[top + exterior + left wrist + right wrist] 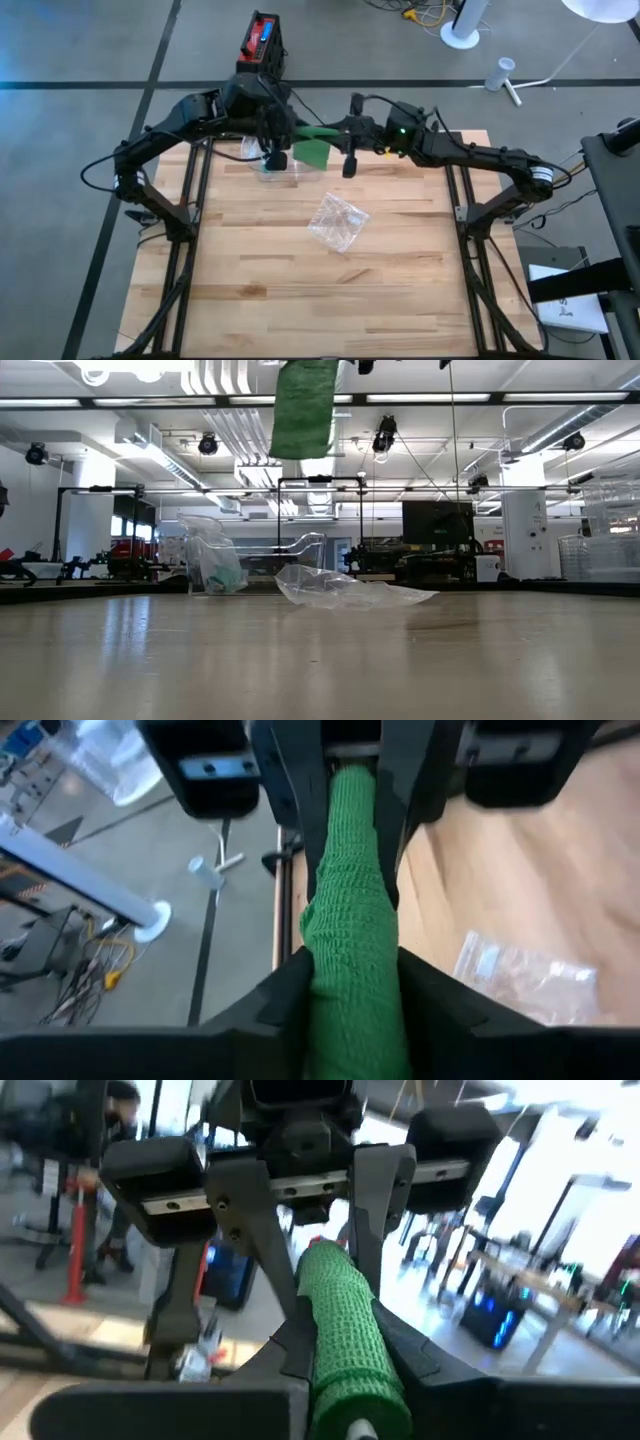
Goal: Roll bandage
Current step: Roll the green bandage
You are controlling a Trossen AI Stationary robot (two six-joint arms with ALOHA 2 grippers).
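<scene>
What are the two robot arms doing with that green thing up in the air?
They are working on a green bandage, held above the far end of the wooden table. The left gripper is opening, and the right gripper has its jaws closed on it. A crinkly clear plastic bag lies on the table below.

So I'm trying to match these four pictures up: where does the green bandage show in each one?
High view: green bandage at the table's far edge, between both arms.
Low view: hanging at top centre, above the table.
Left wrist view: running up the middle between both pincers.
Right wrist view: lower centre, gripped between the right jaws.
Shared landmark: the clear plastic bag on the table, also seen in the low view and the left wrist view.
</scene>
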